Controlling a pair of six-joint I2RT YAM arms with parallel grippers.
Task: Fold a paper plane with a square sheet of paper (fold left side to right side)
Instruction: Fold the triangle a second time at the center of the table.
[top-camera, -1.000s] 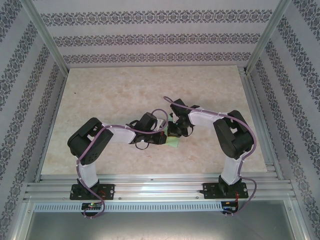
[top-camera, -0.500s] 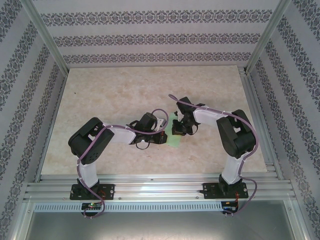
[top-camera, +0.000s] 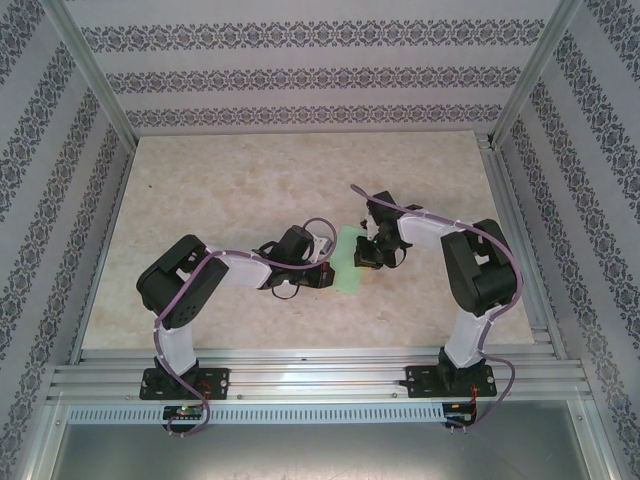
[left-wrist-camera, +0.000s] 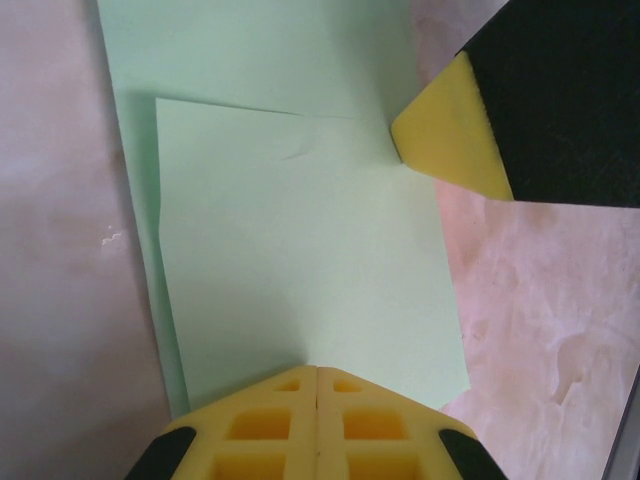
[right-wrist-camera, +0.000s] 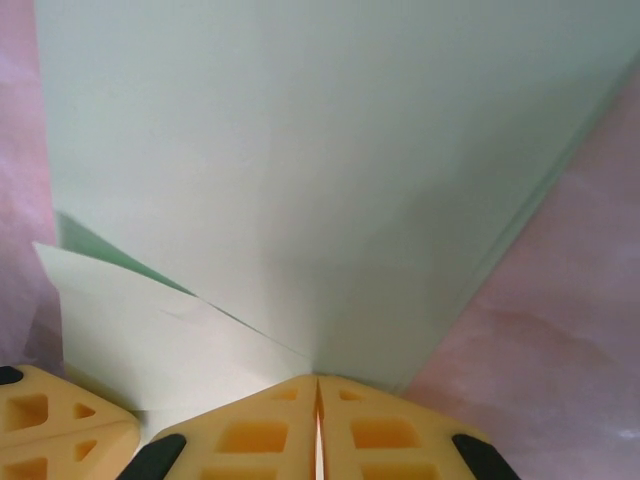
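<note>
The square sheet of paper (top-camera: 351, 262) is mint-green and lies folded on the table between the two arms. In the left wrist view its top layer (left-wrist-camera: 300, 260) sits askew on the lower layer, which shows along two sides. My left gripper (left-wrist-camera: 317, 372) is shut, and its tip rests on the paper's left edge. My right gripper (right-wrist-camera: 318, 380) is shut too. Its tip touches the paper (right-wrist-camera: 320, 150) at the corner of the top layer, and one of its yellow fingers (left-wrist-camera: 445, 135) shows there. From above, the right gripper (top-camera: 366, 258) is at the paper's right edge.
The marble-patterned tabletop (top-camera: 250, 180) is bare around the paper. Patterned walls and metal frame posts (top-camera: 95, 90) enclose it. A metal rail (top-camera: 320, 375) runs along the near edge with both arm bases. The left fingers (right-wrist-camera: 50, 425) sit close beside the right gripper.
The right gripper has moved right and toward the far side, off the paper's middle, so more of the sheet shows. The left arm has stayed put.
</note>
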